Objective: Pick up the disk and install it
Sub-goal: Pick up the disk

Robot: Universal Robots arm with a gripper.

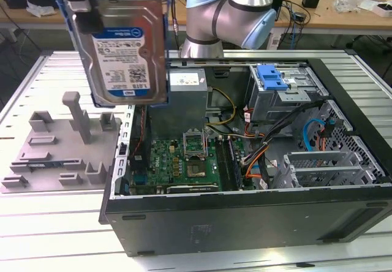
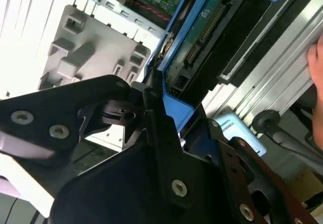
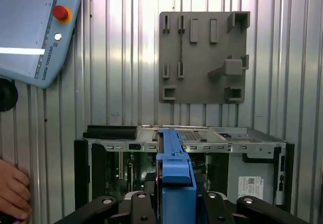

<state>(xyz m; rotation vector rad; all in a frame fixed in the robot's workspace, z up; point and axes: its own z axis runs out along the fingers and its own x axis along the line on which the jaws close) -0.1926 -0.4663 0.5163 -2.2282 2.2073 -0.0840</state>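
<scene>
Gripper [image 3: 174,203] is clamped on the disk [image 1: 128,51], one black finger [image 3: 139,206] on each side of its blue bracket [image 3: 174,171]. I can't make out the pad contact itself, but it looks like a firm pinch on the flat faces.

The disk hangs in the air, standing on edge, with its label facing the exterior camera. It's clear of everything, over the open computer case [image 1: 245,223] at the wall on the exterior view's left, roughly above the gap between that wall and the grey fixture plate [image 1: 55,155].

The drive cage [image 1: 288,97] with the blue latch [image 1: 272,76] sits at the case's far side towards the exterior view's right, well apart from the disk. The grey box with the white sticker [image 1: 187,91] is just behind and below the disk, and the motherboard [image 1: 184,158] is exposed.

A person's hand [image 3: 12,193] rests on the ribbed table [image 3: 121,57] beside the case, with the teach pendant [image 3: 30,27] lying nearby.
</scene>
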